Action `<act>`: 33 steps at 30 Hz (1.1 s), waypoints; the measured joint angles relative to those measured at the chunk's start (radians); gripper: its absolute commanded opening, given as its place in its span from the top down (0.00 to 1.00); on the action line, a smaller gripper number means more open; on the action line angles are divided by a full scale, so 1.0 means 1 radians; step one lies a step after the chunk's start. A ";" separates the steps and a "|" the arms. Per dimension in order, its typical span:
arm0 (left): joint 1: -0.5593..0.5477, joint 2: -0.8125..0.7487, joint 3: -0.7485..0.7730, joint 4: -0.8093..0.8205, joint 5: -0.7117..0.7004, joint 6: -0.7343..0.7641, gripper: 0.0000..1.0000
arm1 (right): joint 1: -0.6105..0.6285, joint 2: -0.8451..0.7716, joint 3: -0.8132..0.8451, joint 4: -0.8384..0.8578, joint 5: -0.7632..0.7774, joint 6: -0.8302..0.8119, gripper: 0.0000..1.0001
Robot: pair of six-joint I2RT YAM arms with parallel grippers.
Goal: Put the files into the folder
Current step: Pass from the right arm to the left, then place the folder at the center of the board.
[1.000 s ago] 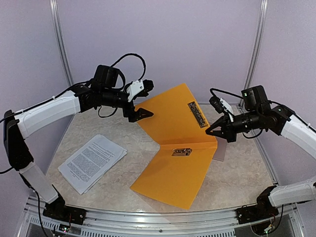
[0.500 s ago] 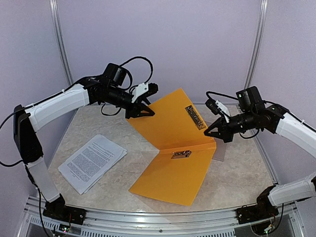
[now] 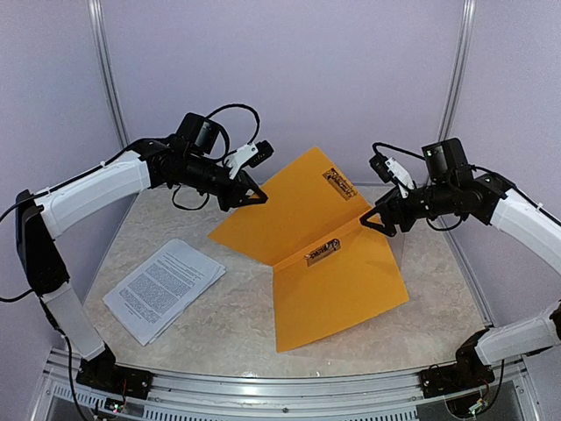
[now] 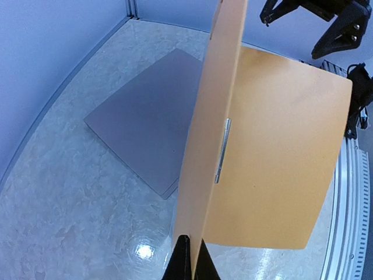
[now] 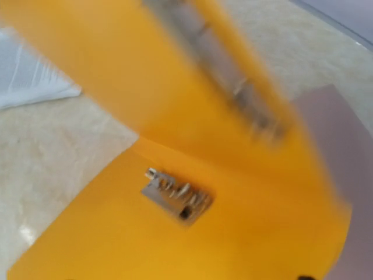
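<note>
The orange folder (image 3: 337, 289) lies open in mid-table, its far cover lifted off the surface. My left gripper (image 3: 252, 196) is shut on the middle of that cover's far left edge; in the left wrist view both black fingertips (image 4: 182, 259) pinch the cover's edge (image 4: 215, 116). My right gripper (image 3: 375, 221) hovers open at the folder's right edge near the fold, holding nothing; its spread fingers (image 4: 323, 46) show in the left wrist view. Metal clips (image 3: 323, 253) sit on the inner faces. The files (image 3: 162, 288), a stack of printed white sheets, lie at the front left, apart from both grippers.
A taupe cover (image 4: 145, 122) lies flat on the marble table under and behind the folder. Purple walls and metal posts close in the back and sides. The right wrist view is blurred, showing orange folder (image 5: 116, 233), a clip (image 5: 178, 195) and a corner of the files (image 5: 29, 76).
My left gripper came in and shut on the raised cover's edge. My right gripper let go of the folder's right edge and opened. The folder has turned a little, its near flap now pointing to the front and slightly right.
</note>
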 measured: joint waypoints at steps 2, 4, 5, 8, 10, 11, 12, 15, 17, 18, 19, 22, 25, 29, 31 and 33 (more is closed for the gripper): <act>0.000 0.003 0.025 -0.026 -0.029 -0.078 1.00 | -0.001 0.004 0.015 0.000 0.020 0.008 0.16; 0.000 0.012 0.076 -0.065 -0.052 -0.173 1.00 | -0.001 0.014 0.033 -0.001 0.039 0.012 0.16; 0.000 0.019 0.106 -0.082 -0.057 -0.223 1.00 | -0.001 0.019 0.040 -0.001 0.049 0.014 0.15; 0.004 0.037 0.156 -0.108 -0.048 -0.371 1.00 | -0.001 0.034 0.051 -0.001 0.078 0.019 0.15; 0.005 0.044 0.156 -0.117 -0.032 -0.466 1.00 | -0.001 0.039 0.051 -0.002 0.089 0.021 0.16; 0.006 0.047 0.147 -0.116 -0.021 -0.511 1.00 | -0.001 0.044 0.051 -0.002 0.093 0.024 0.17; 0.005 0.047 0.130 -0.108 -0.012 -0.565 1.00 | -0.001 0.048 0.051 -0.002 0.095 0.026 0.17; 0.005 0.036 0.029 -0.049 0.019 -0.710 1.00 | -0.001 0.059 0.051 0.000 0.095 0.032 0.18; 0.005 0.016 -0.074 0.014 0.041 -0.812 1.00 | -0.001 0.063 0.042 0.015 0.086 0.037 0.19; 0.005 0.003 -0.134 0.047 0.053 -0.863 1.00 | -0.001 0.065 0.033 0.024 0.080 0.040 0.20; 0.003 -0.012 -0.191 0.082 0.065 -0.916 1.00 | -0.001 0.066 0.022 0.033 0.073 0.042 0.20; -0.003 -0.081 -0.332 0.206 0.071 -1.046 1.00 | 0.002 0.076 -0.014 0.062 0.054 0.053 0.22; -0.013 -0.179 -0.453 0.269 0.038 -1.141 1.00 | 0.016 0.097 -0.057 0.099 0.037 0.068 0.23; -0.024 -0.313 -0.595 0.294 -0.074 -1.210 1.00 | 0.074 0.146 -0.125 0.159 0.028 0.102 0.26; -0.025 -0.365 -0.648 0.294 -0.134 -1.225 1.00 | 0.107 0.178 -0.150 0.180 0.024 0.120 0.26; -0.026 -0.405 -0.695 0.299 -0.192 -1.238 1.00 | 0.132 0.207 -0.167 0.201 0.023 0.135 0.27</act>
